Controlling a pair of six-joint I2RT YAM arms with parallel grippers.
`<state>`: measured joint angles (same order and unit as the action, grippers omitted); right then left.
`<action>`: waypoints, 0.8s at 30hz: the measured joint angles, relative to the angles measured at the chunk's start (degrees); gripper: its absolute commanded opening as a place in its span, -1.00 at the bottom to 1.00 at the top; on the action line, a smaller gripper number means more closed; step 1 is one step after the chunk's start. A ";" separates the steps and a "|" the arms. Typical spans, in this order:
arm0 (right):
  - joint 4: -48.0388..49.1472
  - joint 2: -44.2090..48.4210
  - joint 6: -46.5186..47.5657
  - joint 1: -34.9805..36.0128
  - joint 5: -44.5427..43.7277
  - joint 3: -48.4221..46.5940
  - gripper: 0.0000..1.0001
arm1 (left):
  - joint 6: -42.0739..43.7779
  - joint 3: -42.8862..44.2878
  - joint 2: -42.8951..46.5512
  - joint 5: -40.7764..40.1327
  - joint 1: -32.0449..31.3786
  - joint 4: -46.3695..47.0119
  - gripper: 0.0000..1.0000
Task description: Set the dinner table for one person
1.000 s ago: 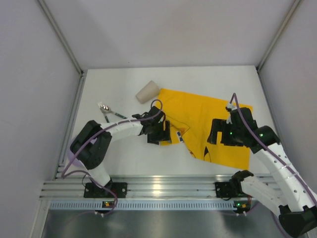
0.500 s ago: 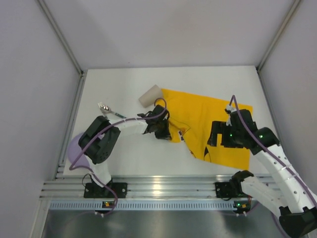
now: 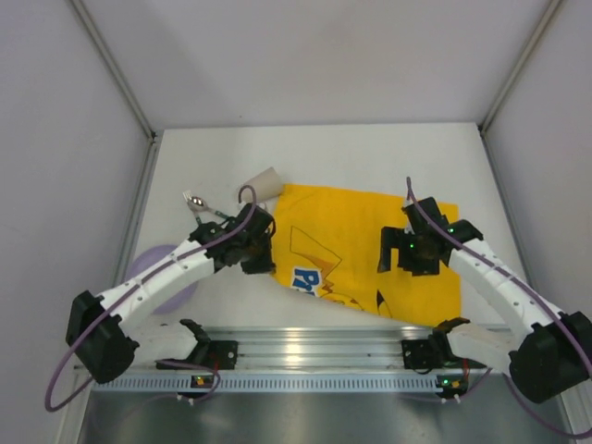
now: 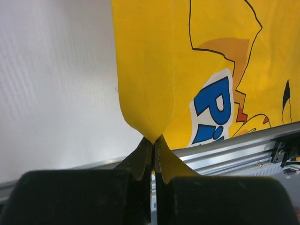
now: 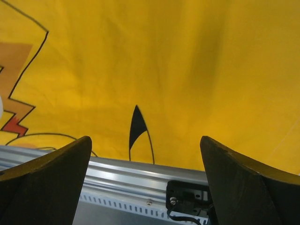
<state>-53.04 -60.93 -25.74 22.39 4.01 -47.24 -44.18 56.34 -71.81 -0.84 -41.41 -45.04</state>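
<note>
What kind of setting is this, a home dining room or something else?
Most likely a lab test booth, not a home: bare grey panel walls, a plain white tabletop, and a ribbed aluminium rail along its near edge.

White rectangular dinner table (image 3: 370, 153) filling the centre of the top view, with a ribbed aluminium rail (image 3: 305, 350) along its lower edge. Lying directly on it: a yellow cloth mat (image 3: 370, 245) with a cartoon print and blue lettering, centre to right of frame, lower edge near the rail and lower-left corner raised off the surface; a beige cup (image 3: 264, 183) on its side, just beside the mat's upper-left corner. Further left: metal cutlery (image 3: 197, 203) at upper left, apart from a pale purple round item (image 3: 141, 271) at lower left, partly hidden.
</note>
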 measured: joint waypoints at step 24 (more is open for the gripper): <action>10.56 -27.96 0.48 -5.66 0.35 -6.25 1.00 | 3.52 26.21 -18.69 -14.10 8.68 -9.20 0.96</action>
<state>-42.48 -88.88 -25.26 16.73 4.36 -53.49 -40.66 82.54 -90.50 -14.94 -32.73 -54.24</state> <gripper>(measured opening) 0.996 0.982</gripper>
